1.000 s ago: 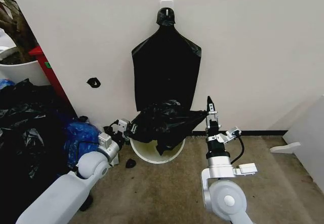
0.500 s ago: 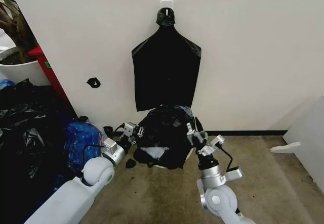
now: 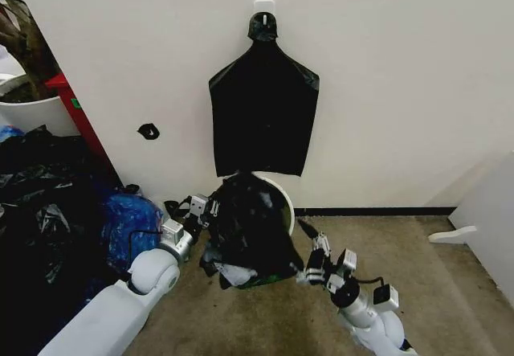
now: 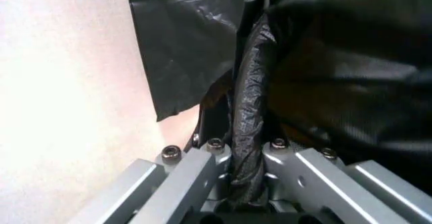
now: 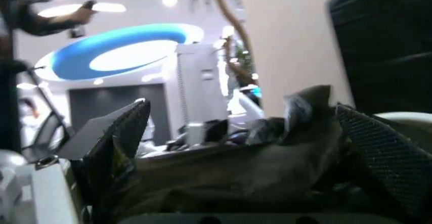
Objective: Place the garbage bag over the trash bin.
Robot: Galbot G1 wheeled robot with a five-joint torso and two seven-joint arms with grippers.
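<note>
While the left gripper stays clamped on the garbage bag, the right gripper has let go, fingers spread, leaving the trash bin only partly covered.

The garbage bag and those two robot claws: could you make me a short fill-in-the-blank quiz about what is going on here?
1. The garbage bag is draped over the white trash ____.
2. The left gripper is shut on a bunched fold of the garbage ____.
3. The trash bin stands upright on the floor in front of the ____.
4. Above the trash bin, a flat black bag hangs from a ____ on the wall.

Missing words: bin; bag; wall; hook
</note>
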